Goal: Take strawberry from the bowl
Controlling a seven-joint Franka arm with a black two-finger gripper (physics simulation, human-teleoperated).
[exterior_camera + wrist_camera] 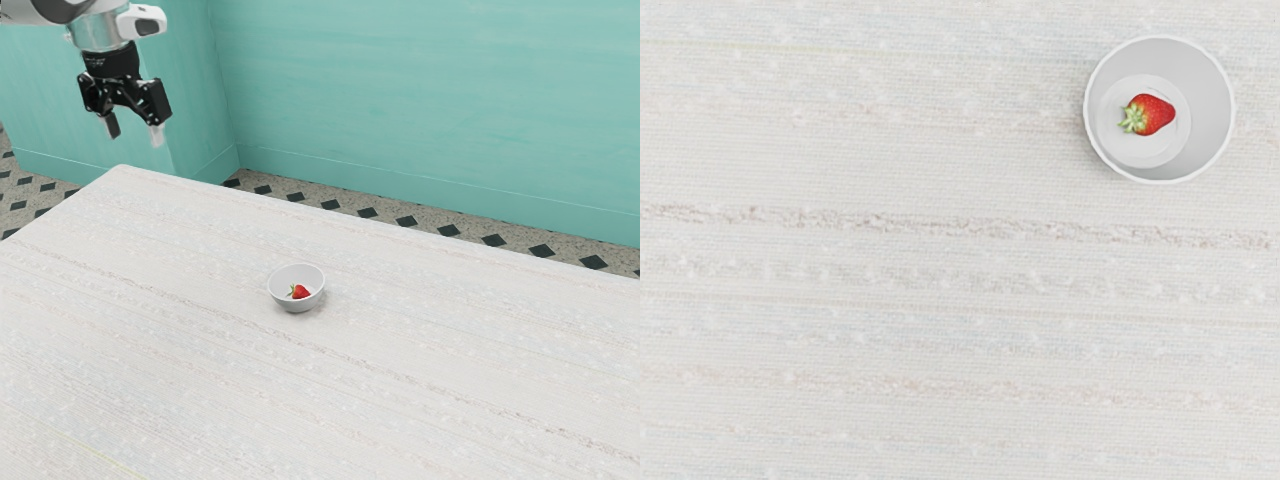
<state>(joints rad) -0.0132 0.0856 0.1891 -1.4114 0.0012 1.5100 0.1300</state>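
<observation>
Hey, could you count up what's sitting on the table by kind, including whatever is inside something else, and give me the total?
Small red strawberry with green leaves, in the bowl: 1
Round white smooth-sided bowl: 1
Total: 2

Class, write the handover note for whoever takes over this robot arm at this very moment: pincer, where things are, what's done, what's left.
Pincer: open, empty, raised well away from the bowl.
Things: the strawberry lies inside the white bowl, which stands upright on the table.
Done: no part of the removal yet.
Left: reach the bowl, grip the strawberry, lift it out.
</observation>
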